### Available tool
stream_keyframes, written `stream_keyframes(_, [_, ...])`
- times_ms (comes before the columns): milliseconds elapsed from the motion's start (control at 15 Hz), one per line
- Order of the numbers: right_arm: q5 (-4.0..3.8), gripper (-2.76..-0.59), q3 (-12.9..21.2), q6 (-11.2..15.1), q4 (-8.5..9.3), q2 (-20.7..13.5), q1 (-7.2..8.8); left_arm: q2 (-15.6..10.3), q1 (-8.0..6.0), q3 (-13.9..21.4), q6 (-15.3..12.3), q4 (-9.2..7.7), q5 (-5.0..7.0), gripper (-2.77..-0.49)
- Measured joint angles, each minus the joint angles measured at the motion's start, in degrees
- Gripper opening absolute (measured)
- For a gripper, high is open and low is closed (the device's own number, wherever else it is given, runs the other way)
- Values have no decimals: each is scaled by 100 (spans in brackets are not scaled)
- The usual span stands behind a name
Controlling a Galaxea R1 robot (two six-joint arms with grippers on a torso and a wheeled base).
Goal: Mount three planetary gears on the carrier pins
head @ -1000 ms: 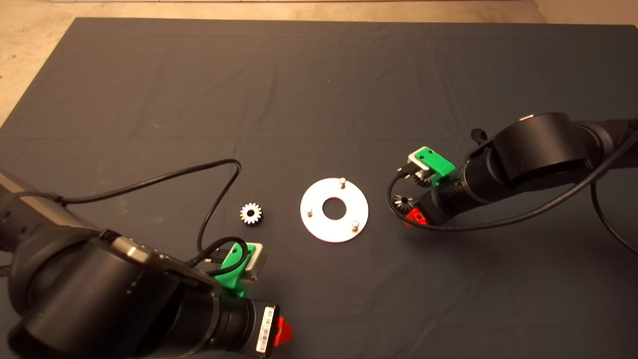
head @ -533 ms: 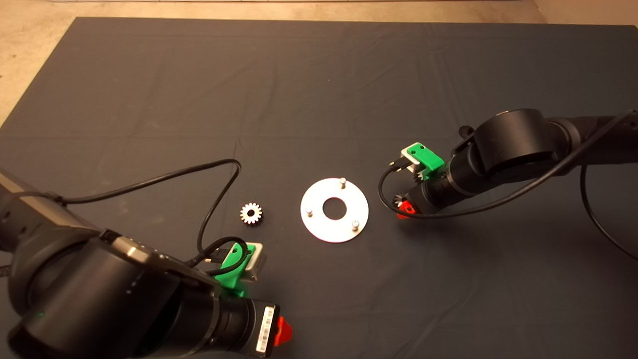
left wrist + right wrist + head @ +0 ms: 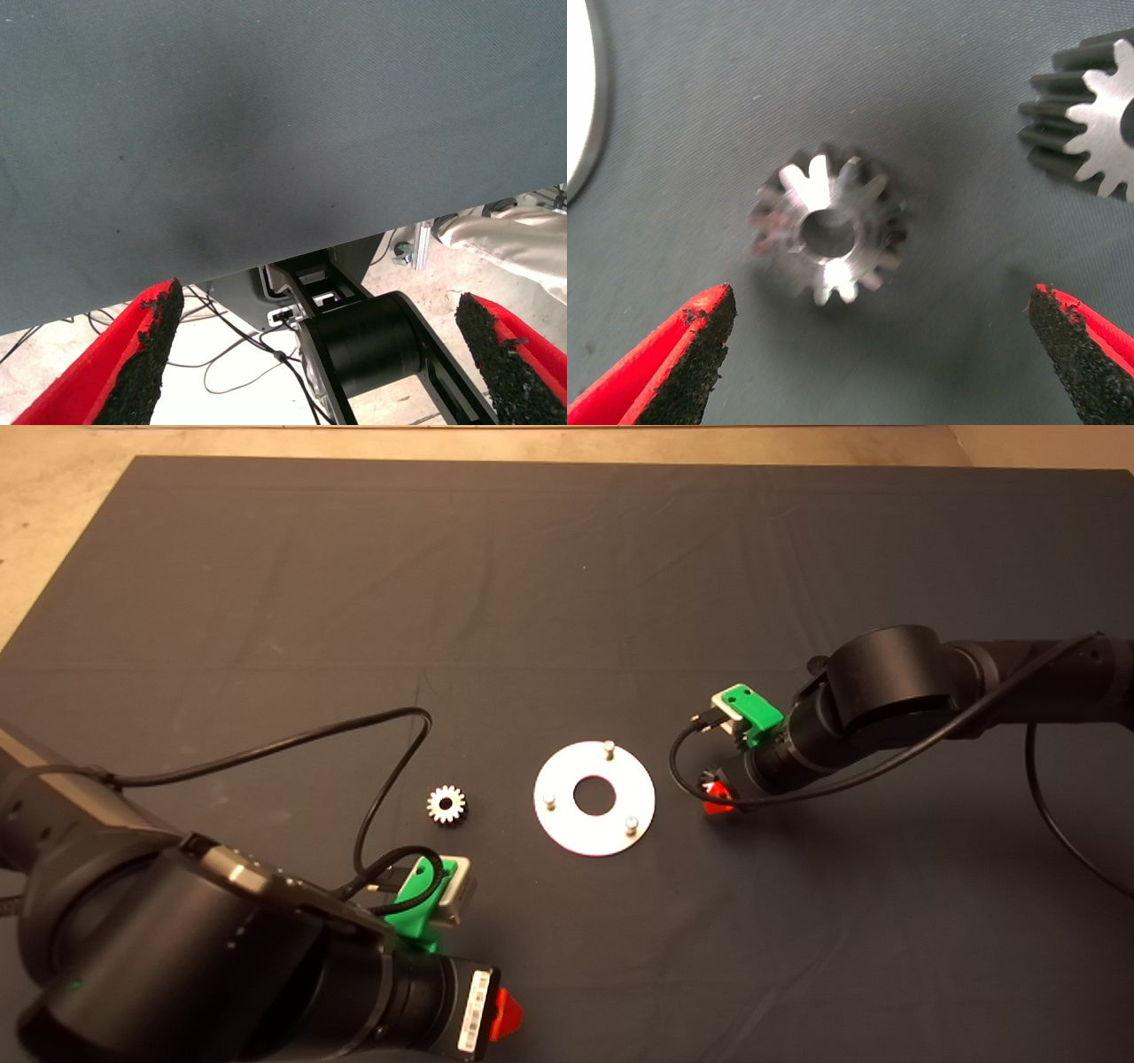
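My right gripper is spread wide over one planetary gear, bare mat on both flanks of it. A second gear sits near at 2 o'clock, the disc edge at 10 o'clock.

Desk covered by dark mat; on it lie shiny disc, one gear to its left, two gears to its right
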Motion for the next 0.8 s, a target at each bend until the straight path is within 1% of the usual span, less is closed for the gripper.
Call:
stream_keyframes(67, [22,-89,-6,0,0,2,-20,2,0,0,-1,2,0,-107])
stream_keyframes(267, [179,-89,-6,2,0,10,-102,5,0,0,0,2,2,-107])
stream_keyframes(400, [309,-89,-6,2,-2,15,-100,46,0,0,0,2,0,-107])
stream_keyframes(467, [355,-89,-12,2,-2,27,-101,48,0,0,-1,2,0,-107])
stream_keyframes(667, [378,-91,-107,2,-2,129,-102,69,0,0,0,2,2,-107])
stream_keyframes(800, [378,-95,-199,0,-3,207,-100,69,0,0,-1,2,2,-107])
